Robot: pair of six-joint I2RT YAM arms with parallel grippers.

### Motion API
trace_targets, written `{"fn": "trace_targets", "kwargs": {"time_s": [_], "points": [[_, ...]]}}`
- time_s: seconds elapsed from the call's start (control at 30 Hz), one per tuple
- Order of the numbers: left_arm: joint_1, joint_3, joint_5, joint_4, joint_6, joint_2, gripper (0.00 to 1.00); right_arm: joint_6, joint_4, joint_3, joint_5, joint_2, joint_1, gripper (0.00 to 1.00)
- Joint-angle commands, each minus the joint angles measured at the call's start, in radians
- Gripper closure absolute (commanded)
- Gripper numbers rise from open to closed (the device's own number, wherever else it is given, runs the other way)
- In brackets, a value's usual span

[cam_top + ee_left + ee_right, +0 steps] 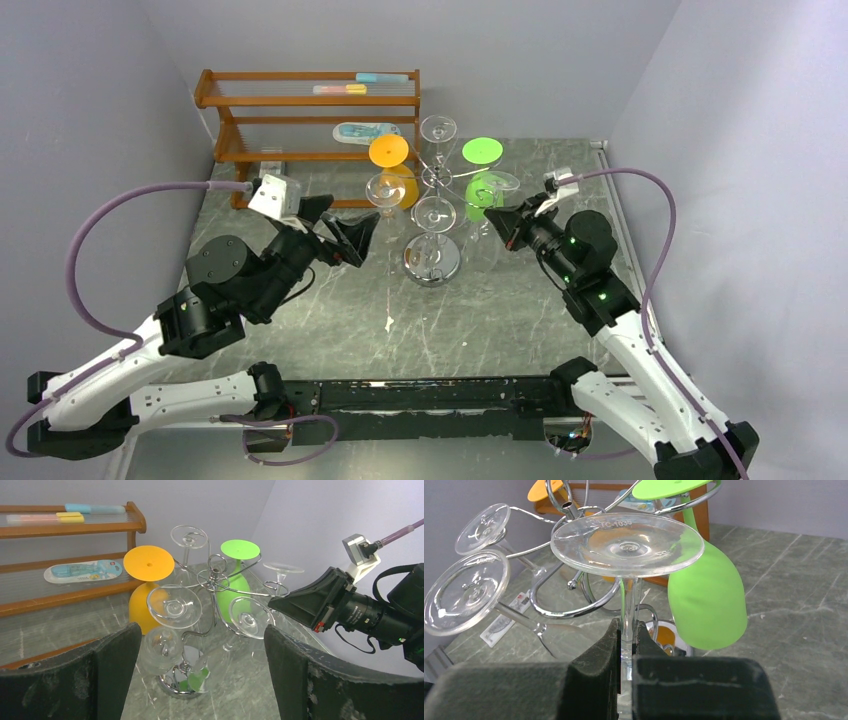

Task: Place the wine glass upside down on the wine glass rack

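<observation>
The chrome wine glass rack (432, 262) stands mid-table, with several glasses hanging foot-up from its arms: clear ones, an orange one (392, 170) and a green one (482, 178). My right gripper (497, 222) is shut on the stem of a clear wine glass (626, 544), held upside down with its foot on top, right beside the green glass (706, 600) and a curled rack arm (569, 612). I cannot tell whether the glass rests on the arm. My left gripper (340, 225) is open and empty, left of the rack, which shows between its fingers (215, 577).
An orange-brown wooden shelf (300, 100) with small packaged items stands at the back left. Grey walls close in the left, back and right sides. The held glass's foot also shows in the left wrist view (282, 567), near the right arm's camera.
</observation>
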Motion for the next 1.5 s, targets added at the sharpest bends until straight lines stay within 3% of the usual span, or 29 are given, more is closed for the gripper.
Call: {"fn": "trace_targets", "kwargs": {"time_s": [0.0,0.67,1.07,1.47], "points": [[0.000,-0.004,-0.027,-0.025,0.006,-0.012,0.05,0.003,0.130,-0.007,-0.069,0.017,-0.004,1.00],[0.001,-0.009,-0.044,-0.038,-0.015,-0.022,0.05,-0.071,0.199,-0.005,-0.180,0.117,-0.004,1.00],[0.000,-0.008,-0.043,-0.044,-0.018,-0.013,0.05,-0.089,0.247,-0.048,-0.227,0.084,-0.004,1.00],[0.000,-0.002,-0.033,-0.038,-0.017,0.006,0.05,-0.116,0.397,-0.128,-0.130,0.050,-0.004,1.00]]}}
